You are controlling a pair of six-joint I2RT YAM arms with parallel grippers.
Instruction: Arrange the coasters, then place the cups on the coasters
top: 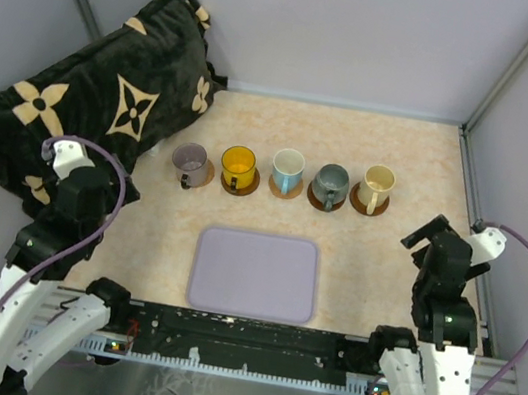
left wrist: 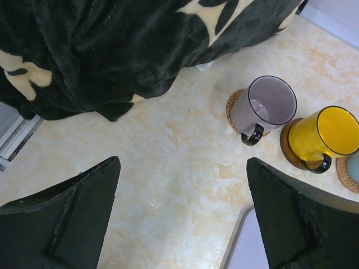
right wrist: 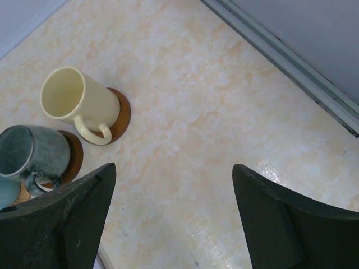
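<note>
Peachy marbled table fills most of the view, with a black plush blanket with cream flowers heaped on its far-left corner. The lavender tray sits close to the arm bases. The left gripper and right gripper both have their fingers spread wide, gripping nothing, out at either side. Beyond the tray the cups stand in a row: mauve cup, yellow cup, white-and-blue cup, grey-green cup, cream cup. Each one's on its own coaster.
</note>
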